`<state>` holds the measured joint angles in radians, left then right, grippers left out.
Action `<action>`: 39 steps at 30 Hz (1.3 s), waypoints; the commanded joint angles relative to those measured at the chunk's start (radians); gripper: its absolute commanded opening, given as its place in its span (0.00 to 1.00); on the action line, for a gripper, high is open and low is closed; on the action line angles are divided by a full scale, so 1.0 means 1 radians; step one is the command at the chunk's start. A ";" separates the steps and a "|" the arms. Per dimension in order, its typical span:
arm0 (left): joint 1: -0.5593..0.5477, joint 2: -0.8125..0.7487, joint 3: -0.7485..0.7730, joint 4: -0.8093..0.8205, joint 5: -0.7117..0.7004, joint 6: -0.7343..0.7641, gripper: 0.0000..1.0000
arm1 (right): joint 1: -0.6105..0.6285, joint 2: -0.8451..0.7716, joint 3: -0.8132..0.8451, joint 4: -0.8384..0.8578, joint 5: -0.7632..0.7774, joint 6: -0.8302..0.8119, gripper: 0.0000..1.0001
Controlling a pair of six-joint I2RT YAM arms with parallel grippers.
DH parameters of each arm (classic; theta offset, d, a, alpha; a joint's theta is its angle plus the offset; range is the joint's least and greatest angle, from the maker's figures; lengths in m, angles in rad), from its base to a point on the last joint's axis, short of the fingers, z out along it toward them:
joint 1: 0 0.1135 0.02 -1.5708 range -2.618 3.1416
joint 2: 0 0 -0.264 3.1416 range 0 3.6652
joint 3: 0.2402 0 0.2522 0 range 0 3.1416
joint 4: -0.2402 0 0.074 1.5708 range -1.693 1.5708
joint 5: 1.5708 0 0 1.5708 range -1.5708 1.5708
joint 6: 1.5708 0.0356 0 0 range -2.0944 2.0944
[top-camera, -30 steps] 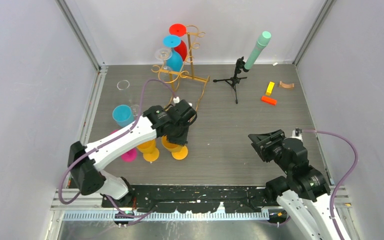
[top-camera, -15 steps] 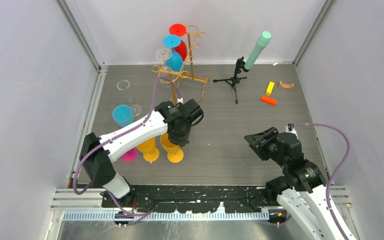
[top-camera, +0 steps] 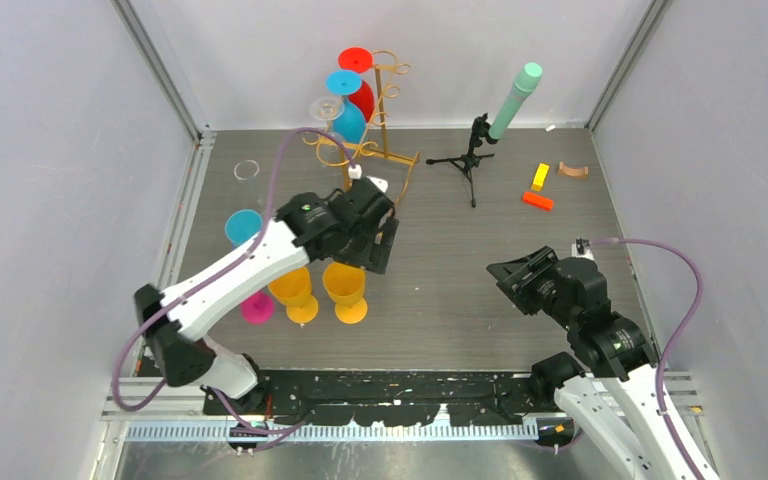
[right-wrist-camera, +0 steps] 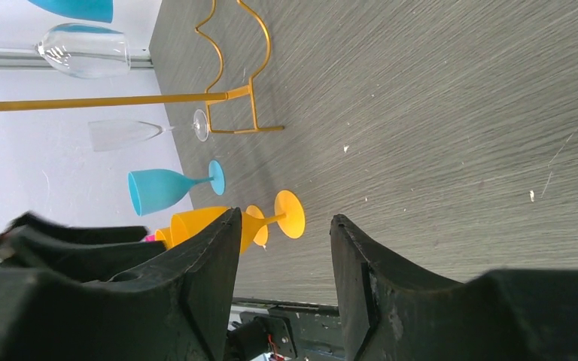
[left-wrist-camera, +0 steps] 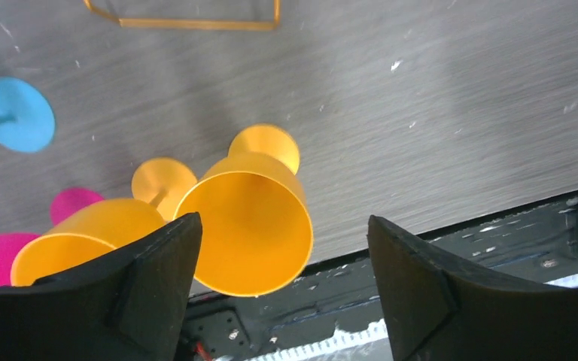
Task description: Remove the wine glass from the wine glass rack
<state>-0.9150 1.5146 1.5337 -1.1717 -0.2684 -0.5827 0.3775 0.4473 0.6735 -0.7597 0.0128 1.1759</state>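
Observation:
The gold wine glass rack [top-camera: 368, 150] stands at the back centre. A red wine glass [top-camera: 361, 85], a blue one [top-camera: 348, 120] and a clear one [top-camera: 326, 108] hang from it upside down. My left gripper [top-camera: 382, 243] hovers open just above an orange wine glass [top-camera: 345, 288] that stands upright on the table. In the left wrist view that orange glass [left-wrist-camera: 250, 222] sits below and apart from the open left gripper [left-wrist-camera: 284, 289]. My right gripper [top-camera: 517, 281] is open and holds nothing, high over the right middle of the table. The right wrist view shows the right gripper [right-wrist-camera: 282, 252] facing the rack [right-wrist-camera: 229, 94].
A second orange glass [top-camera: 293, 291], a pink one [top-camera: 257, 309], a blue one [top-camera: 243, 228] and a clear one [top-camera: 247, 169] are on the left. A black tripod with a green tube [top-camera: 480, 140] stands right of the rack. Small orange and yellow blocks [top-camera: 537, 192] lie at the back right.
My left gripper was shut on the orange glass; now it has opened, let the glass stand and risen slightly toward the back. The right arm has shifted a little.

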 commanded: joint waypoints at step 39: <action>0.900 0.297 0.359 0.942 1.060 -0.478 0.53 | -0.002 0.341 -0.039 0.343 -0.049 0.053 0.52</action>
<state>-0.0147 1.7958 1.8122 -0.3222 0.7155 -0.9977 0.3775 0.7925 0.6407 -0.4625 -0.0231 1.2324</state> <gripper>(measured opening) 0.549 0.522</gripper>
